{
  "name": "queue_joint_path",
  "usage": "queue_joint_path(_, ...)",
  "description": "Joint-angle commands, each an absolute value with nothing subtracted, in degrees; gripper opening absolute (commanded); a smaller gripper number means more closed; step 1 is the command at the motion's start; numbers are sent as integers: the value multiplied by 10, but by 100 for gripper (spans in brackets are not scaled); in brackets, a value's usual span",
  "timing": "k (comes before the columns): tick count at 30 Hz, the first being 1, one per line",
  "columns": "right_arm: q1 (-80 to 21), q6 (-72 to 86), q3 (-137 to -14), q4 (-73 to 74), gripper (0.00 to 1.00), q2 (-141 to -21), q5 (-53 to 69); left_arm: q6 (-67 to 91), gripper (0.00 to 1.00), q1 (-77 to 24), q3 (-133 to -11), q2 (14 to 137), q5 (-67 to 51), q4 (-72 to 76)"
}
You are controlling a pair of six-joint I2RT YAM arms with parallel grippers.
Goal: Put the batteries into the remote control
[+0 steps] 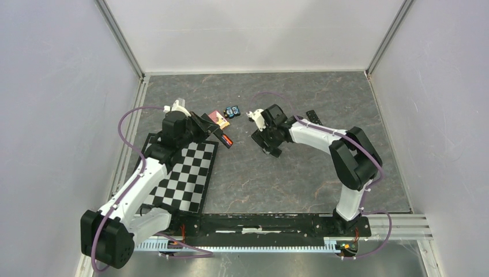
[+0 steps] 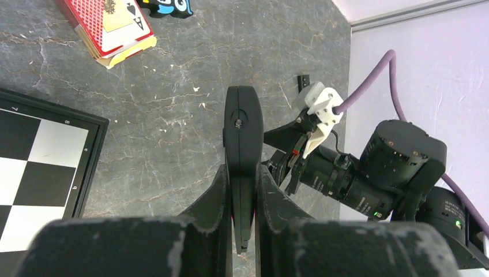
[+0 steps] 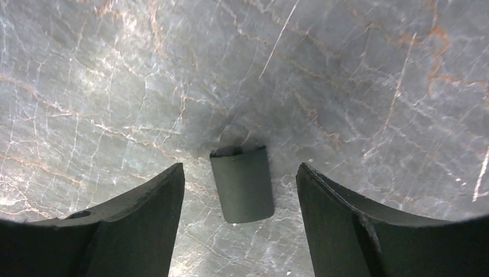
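My left gripper (image 2: pixel 242 173) is shut on a black remote control (image 2: pixel 243 124), held edge-on above the stone table. In the top view that remote (image 1: pixel 222 137) sticks out from the left gripper (image 1: pixel 206 126) and shows an orange-red strip. I cannot tell whether the strip is a battery, and no loose batteries are in view. My right gripper (image 1: pixel 266 140) stands open, low over the table. Between its fingers (image 3: pixel 144 213) a small dark grey curved cover (image 3: pixel 242 184) lies flat on the table, apart from both fingers.
A second black remote (image 1: pixel 313 117) lies behind the right arm. A red card box (image 1: pixel 218 117) and a blue-and-black gadget (image 1: pixel 233 111) sit at the back centre. A checkerboard (image 1: pixel 184 173) lies under the left arm. Walls enclose the table.
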State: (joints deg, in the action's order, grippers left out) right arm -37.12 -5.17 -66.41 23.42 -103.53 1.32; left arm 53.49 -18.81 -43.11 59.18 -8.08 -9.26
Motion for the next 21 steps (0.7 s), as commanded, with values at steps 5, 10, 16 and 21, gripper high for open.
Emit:
queue_joint_path(5, -353, -114, -728, 336, 77, -1061, 54, 509, 2, -180, -434, 572, -83, -67)
queue_joint_path(10, -353, -121, -733, 346, 75, -1067, 46, 507, 2, -179, -435, 575, -84, -63)
queue_joint_path(16, -353, -129, -736, 354, 65, -1088, 54, 512, 2, -178, -431, 577, -88, -57)
queue_joint_path(21, -354, -132, -746, 371, 59, -1107, 49, 513, 2, -178, -431, 577, -88, -57)
